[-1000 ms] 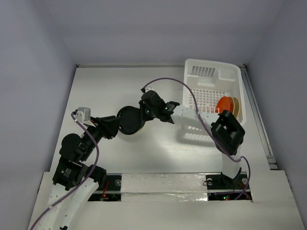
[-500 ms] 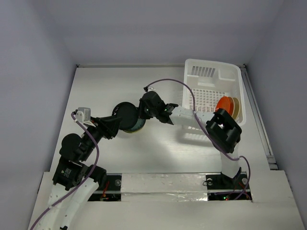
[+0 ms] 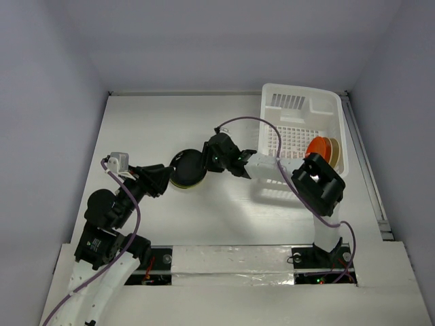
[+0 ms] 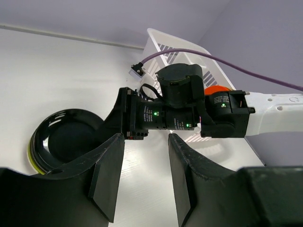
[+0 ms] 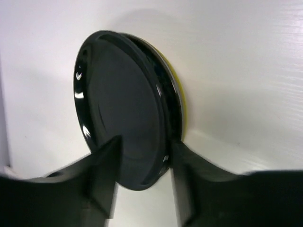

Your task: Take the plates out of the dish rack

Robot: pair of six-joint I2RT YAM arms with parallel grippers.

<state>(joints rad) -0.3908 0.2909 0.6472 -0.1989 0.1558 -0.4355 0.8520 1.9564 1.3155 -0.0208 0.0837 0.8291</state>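
Observation:
A dark plate lies on a lime green plate on the table, left of centre. My right gripper is open at the dark plate's right rim. In the right wrist view the dark plate sits loose between the spread fingers of the right gripper, with the green plate's rim behind it. My left gripper is open and empty just left of the stack; its own view shows bare table between the fingers of the left gripper. The dish rack holds an orange-red plate and a cream plate on edge.
The white rack stands at the back right, against the table's right edge. The right arm's purple cable arcs above the table between stack and rack. In the left wrist view the right arm's wrist crosses in front of the rack.
My right gripper set the dark plate down on the green plate, opened, and drew back a little to the right. The left arm has not moved.

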